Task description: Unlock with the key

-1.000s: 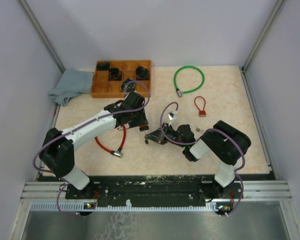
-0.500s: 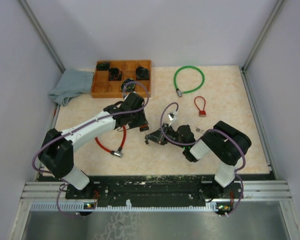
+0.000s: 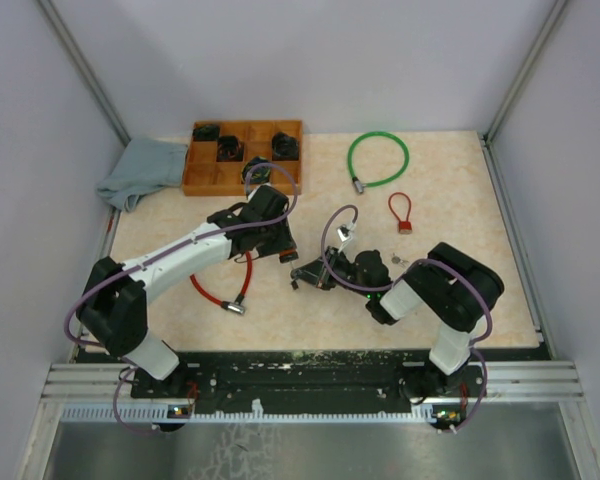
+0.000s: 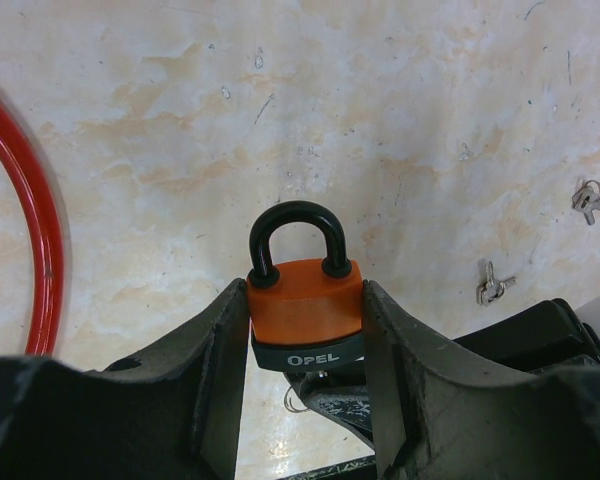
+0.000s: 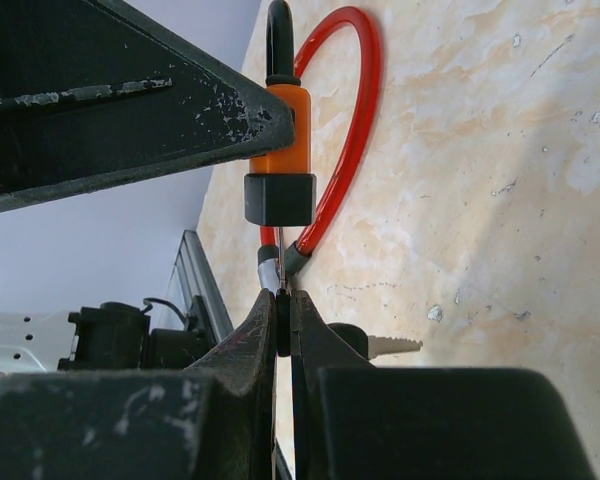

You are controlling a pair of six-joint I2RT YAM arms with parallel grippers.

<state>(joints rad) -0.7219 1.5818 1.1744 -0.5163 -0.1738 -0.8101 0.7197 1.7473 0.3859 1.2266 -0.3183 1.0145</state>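
Observation:
My left gripper (image 4: 305,292) is shut on an orange padlock (image 4: 305,300) with a black shackle and a dark "OPEL" base, held above the table. My right gripper (image 5: 283,300) is shut on the black head of a key (image 5: 281,268). The key's thin blade runs up into the base of the padlock (image 5: 280,150). A second toothed key (image 5: 392,346) sticks out sideways behind the right fingers. In the top view the left gripper (image 3: 283,248) and the right gripper (image 3: 308,274) meet at the table's middle.
A red cable lock (image 3: 220,288) lies under the left arm, also in the left wrist view (image 4: 30,220). A green cable lock (image 3: 377,158), a small red lock (image 3: 401,213), a wooden tray (image 3: 205,180) and a grey cloth (image 3: 140,170) lie at the back. Loose keys (image 4: 490,285) lie nearby.

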